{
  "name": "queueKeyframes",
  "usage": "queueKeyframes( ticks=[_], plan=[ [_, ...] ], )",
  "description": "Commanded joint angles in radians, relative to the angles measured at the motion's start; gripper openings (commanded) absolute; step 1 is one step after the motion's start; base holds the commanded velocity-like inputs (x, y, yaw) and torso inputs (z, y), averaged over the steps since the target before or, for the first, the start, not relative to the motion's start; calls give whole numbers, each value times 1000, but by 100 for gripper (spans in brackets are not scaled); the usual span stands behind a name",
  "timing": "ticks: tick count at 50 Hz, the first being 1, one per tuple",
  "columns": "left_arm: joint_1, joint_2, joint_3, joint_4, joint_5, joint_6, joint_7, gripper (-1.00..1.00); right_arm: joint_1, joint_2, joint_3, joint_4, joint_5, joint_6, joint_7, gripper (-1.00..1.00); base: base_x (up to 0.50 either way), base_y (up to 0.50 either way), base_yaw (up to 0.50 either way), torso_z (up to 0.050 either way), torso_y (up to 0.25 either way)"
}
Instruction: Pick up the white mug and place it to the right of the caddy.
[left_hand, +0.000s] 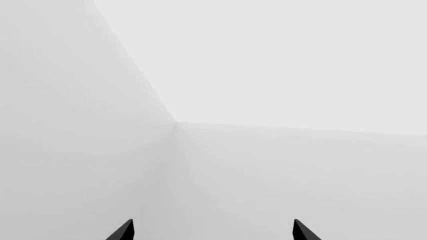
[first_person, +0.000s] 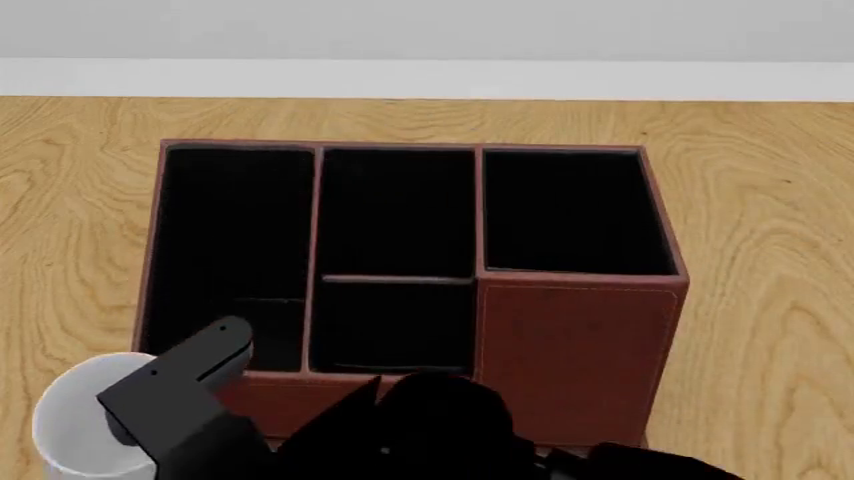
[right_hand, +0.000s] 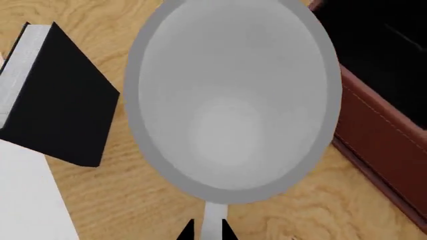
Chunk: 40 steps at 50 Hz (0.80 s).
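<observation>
The white mug (first_person: 78, 425) is at the caddy's front left corner in the head view, seen from above. The right wrist view looks into it (right_hand: 230, 100). Its handle (right_hand: 213, 222) runs between my right gripper's (right_hand: 213, 231) two black tips, which press on it from both sides. In the head view that gripper (first_person: 180, 385) reaches over the mug from the right. The reddish-brown caddy (first_person: 574, 350) with black compartments fills the middle; its wall also shows in the right wrist view (right_hand: 380, 145). My left gripper (left_hand: 213, 232) is open, empty, and faces blank grey walls.
A small black book (right_hand: 63, 105) with white page edges lies on the wooden table (first_person: 774, 250) beside the mug, away from the caddy. A flat white sheet (right_hand: 27, 200) lies next to it. Bare wood shows to the right of the caddy.
</observation>
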Motion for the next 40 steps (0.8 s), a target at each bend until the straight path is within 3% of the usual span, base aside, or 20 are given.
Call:
queueKeyframes(
  ticks=[1, 16, 40],
  plan=[
    [-27, -10, 40, -3, 0, 15, -12, 100, 60, 71, 89, -147, 90, 7, 67, -100, 0, 0, 0, 0, 0],
    [-56, -37, 69, -4, -19, 39, -36, 100, 155, 148, 209, -228, 226, -24, 118, -100, 0, 0, 0, 0, 1],
    [-90, -42, 119, -12, 0, 51, -33, 100, 430, 264, 393, -126, 289, -27, 53, -100, 0, 0, 0, 0, 0]
  ],
)
